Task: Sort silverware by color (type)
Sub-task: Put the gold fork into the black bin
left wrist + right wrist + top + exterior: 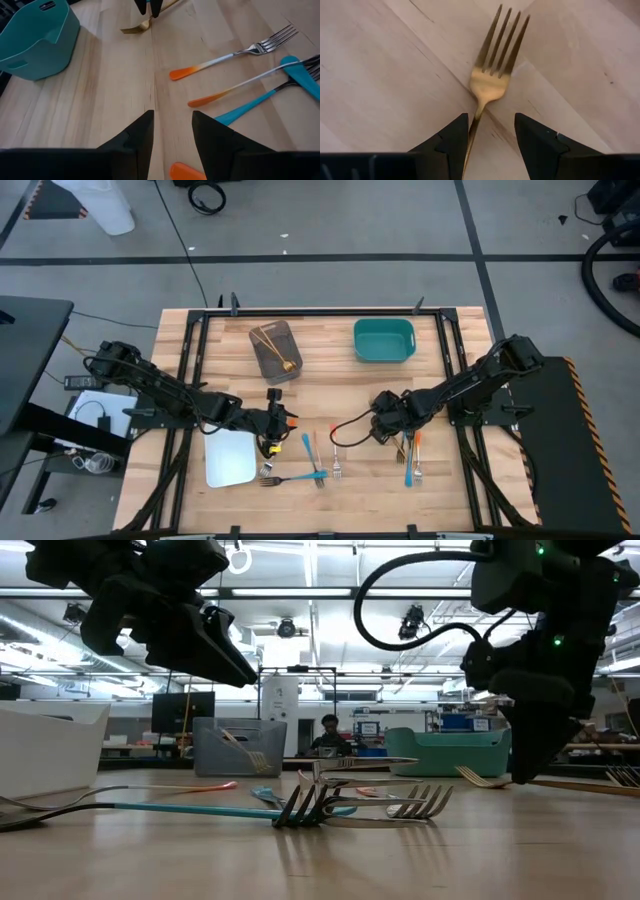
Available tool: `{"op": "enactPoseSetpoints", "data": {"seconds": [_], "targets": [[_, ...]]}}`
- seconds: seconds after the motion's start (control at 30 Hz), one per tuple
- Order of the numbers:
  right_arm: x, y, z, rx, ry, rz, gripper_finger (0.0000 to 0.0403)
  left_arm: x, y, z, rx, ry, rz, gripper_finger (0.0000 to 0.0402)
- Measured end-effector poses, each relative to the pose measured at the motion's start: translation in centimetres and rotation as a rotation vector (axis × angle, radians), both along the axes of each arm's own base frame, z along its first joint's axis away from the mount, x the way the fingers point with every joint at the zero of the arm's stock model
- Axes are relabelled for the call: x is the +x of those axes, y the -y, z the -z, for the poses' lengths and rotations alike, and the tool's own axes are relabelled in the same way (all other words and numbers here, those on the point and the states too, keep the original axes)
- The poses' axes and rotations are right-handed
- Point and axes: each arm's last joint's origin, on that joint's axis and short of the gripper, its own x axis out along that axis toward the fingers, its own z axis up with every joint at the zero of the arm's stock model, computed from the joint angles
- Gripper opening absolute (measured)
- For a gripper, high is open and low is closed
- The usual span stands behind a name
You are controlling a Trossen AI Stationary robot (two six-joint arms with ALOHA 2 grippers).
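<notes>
The right pincer [489, 134], right of centre in the high view, stands open over a gold fork [492, 75] lying on the bench [330, 380]. The left pincer [172, 131], lower left of centre, is open above an orange handle [187, 171]. More forks [318, 465] lie between them.

A bin [276, 350] holding forks [272, 346] sits at the table's [330, 385] far side, a tub [383, 341] to its right. A tray [229, 458] lies front left, with loose forks [318, 460] scattered to its right.
</notes>
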Motion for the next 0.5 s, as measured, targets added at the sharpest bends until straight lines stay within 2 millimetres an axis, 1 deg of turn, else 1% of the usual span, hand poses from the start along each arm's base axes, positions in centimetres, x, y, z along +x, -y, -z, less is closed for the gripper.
{"op": "enactPoseSetpoints", "data": {"seconds": [0.2, 0.27, 0.37, 0.5], "targets": [[0.7, -0.3, 1.6, -0.021, -0.066, 0.005, 0.0165, 0.0, 0.0, 0.0, 0.0, 0.001, -0.001, 0.0142], [1.0, -0.5, 1.6, -0.041, -0.086, 0.001, 0.0162, 0.0, 0.0, 0.0, 0.002, 0.0, 0.001, 0.0142], [1.5, -0.8, 0.9, -0.064, -0.096, -0.008, 0.0151, 0.0, -0.1, 0.0, 0.007, -0.001, -0.001, 0.0142], [1.9, -0.9, 0.5, -0.06, -0.095, -0.028, 0.0116, 0.0, -0.1, 0.0, 0.007, -0.001, -0.003, 0.0142]]}}
